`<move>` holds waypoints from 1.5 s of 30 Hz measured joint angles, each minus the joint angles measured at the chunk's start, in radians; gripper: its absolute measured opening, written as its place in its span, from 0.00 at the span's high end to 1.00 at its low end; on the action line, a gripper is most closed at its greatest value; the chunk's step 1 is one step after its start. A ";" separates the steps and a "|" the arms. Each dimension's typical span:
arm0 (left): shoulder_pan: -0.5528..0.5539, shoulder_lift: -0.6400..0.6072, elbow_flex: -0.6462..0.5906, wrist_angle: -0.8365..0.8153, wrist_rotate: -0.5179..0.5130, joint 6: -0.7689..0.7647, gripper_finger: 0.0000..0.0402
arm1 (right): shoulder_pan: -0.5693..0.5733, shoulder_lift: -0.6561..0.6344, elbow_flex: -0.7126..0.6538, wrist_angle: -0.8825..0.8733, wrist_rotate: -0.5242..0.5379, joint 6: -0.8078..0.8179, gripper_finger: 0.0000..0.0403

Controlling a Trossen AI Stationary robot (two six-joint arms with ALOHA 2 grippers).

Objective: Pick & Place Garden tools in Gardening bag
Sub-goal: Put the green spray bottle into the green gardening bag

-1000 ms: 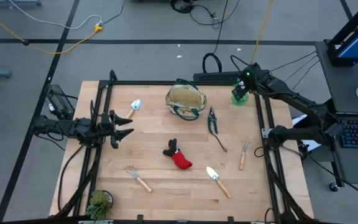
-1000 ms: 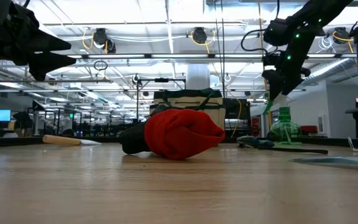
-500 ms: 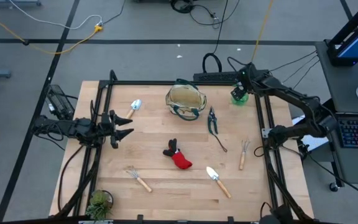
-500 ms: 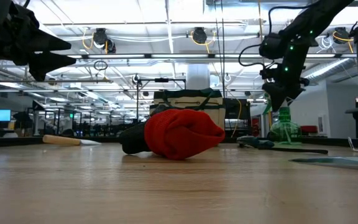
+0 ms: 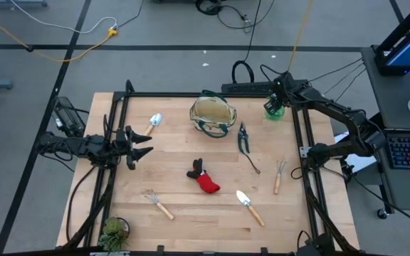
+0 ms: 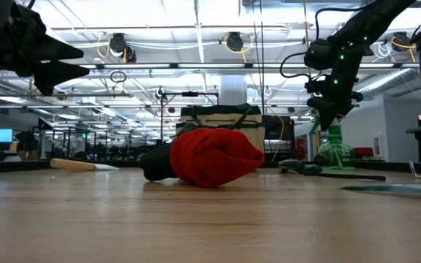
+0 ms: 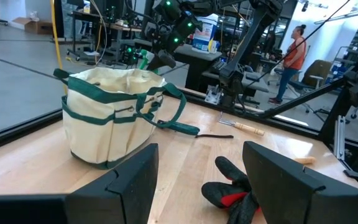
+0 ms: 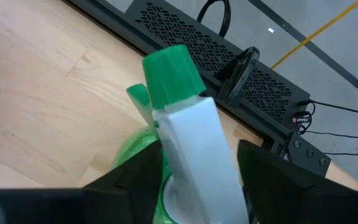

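Observation:
The green spray bottle (image 5: pixel 274 111) stands upright on its base at the table's far right corner; its white head with a green cap (image 8: pixel 174 68) fills the right wrist view. My right gripper (image 8: pixel 199 148) slants down over it, closing on the head. The tan bag with green trim (image 5: pixel 212 116) stands at the far middle. A red-and-black glove (image 5: pixel 205 179), black shears (image 5: pixel 243 137), two trowels (image 5: pixel 154 123) (image 5: pixel 249 206) and two forks (image 5: pixel 159 204) (image 5: pixel 279 176) lie on the wood. My left gripper (image 5: pixel 144 146) hovers open at the left edge. My right gripper has the spray bottle's white head (image 8: pixel 191 143) between its two fingers (image 8: pixel 143 174), one on each side, just below the green cap. The fingers come slanting down from above, from the table's right. The bottle stands upright with its base on the table.
A small potted plant (image 5: pixel 112 231) sits at the near left corner. A black perforated box and cables (image 8: pixel 216 43) lie beyond the far edge behind the bottle. Black frame rails (image 5: pixel 305 142) run along the table's sides. A person stands in the room beyond.
My right gripper has come down and a little toward the table's left onto the spray bottle's head, then kept still. The bottle has stayed where it was.

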 joint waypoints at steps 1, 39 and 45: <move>0.000 0.000 0.000 0.000 0.000 0.000 0.40 | 0.000 0.000 0.000 0.000 0.000 0.000 0.58; 0.000 0.000 0.000 0.006 -0.006 -0.002 0.40 | 0.009 -0.389 -0.002 0.332 -0.679 0.395 0.90; 0.000 0.000 0.000 0.006 -0.006 -0.002 0.40 | 0.066 -0.380 -0.001 0.648 -0.843 0.546 0.90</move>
